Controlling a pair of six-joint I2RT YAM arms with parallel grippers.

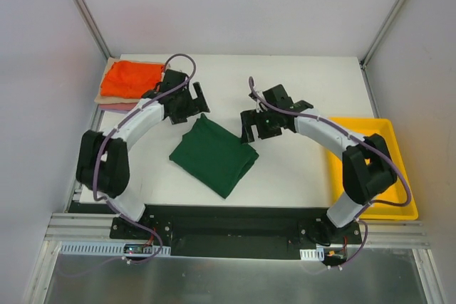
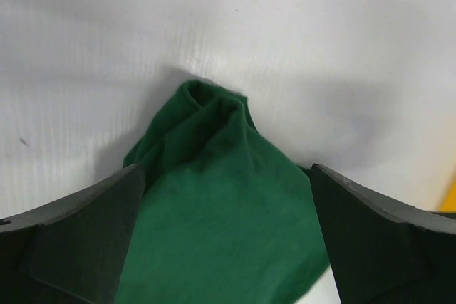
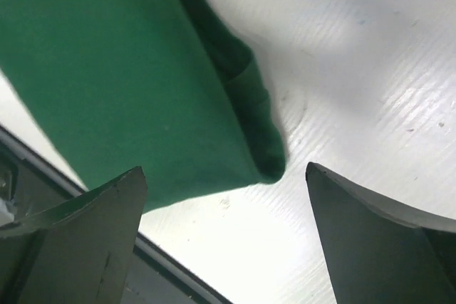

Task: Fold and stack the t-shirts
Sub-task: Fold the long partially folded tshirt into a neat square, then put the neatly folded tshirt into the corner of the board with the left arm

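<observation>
The green shirt (image 1: pixel 214 156) lies folded small on the table (image 1: pixel 306 83), near the arms. Just past it hang the left gripper (image 1: pixel 192 99) and the right gripper (image 1: pixel 248 126) — both wide open, holding nothing. The folding looks done, I think. Next, both grippers must go down onto the shirt, one at each side. The yellow tray (image 1: pixel 390 133) on the right shows nothing inside. Far left sits the pile (image 1: pixel 130 80) — orange on top.

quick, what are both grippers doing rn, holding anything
left gripper: open, holding nothing, above the green t-shirt.
right gripper: open, holding nothing, above a corner of the same shirt.
</observation>
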